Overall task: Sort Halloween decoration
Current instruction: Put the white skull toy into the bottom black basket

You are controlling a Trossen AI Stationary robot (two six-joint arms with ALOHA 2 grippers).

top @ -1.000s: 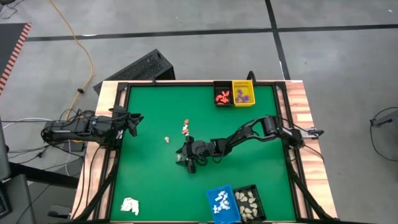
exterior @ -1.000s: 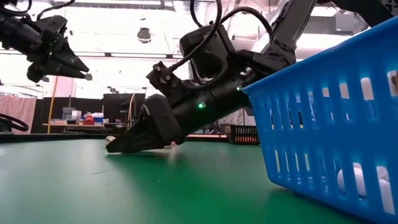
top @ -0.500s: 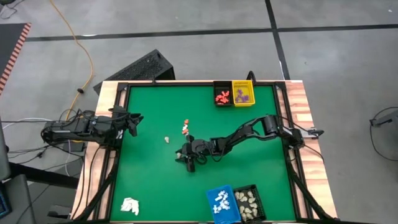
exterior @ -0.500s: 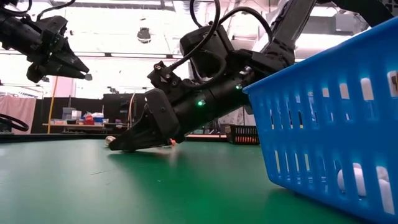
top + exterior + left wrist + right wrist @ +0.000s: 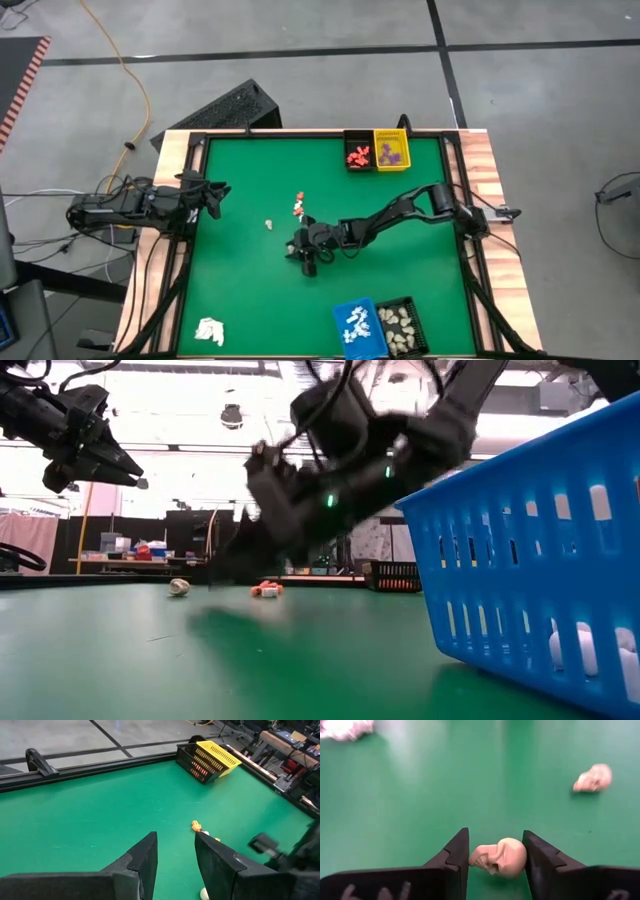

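Right wrist view: the right tool (image 5: pixel 495 860) has a cream-beige skull piece (image 5: pixel 500 857) clamped between its two dark fingers (image 5: pixel 454 855), jaws partly closed against both sides of it. A second cream-beige piece (image 5: pixel 593 778) lies on the green surface (image 5: pixel 420 800) ahead of this tool, well apart from it, and a white wadded lump (image 5: pixel 345 727) lies farther ahead.

High view: the right tool (image 5: pixel 302 253) is over the middle of the surface. Small orange-red pieces (image 5: pixel 298 205) lie near it, toward the far edge. A black basket (image 5: pixel 357 151) and a yellow basket (image 5: pixel 390 150) stand at the far edge; a blue basket (image 5: pixel 357 327) and another black basket (image 5: pixel 399 322) stand at the near edge.

The left tool (image 5: pixel 175 852) hangs above the surface's left side, jaws partly open, holding nothing.
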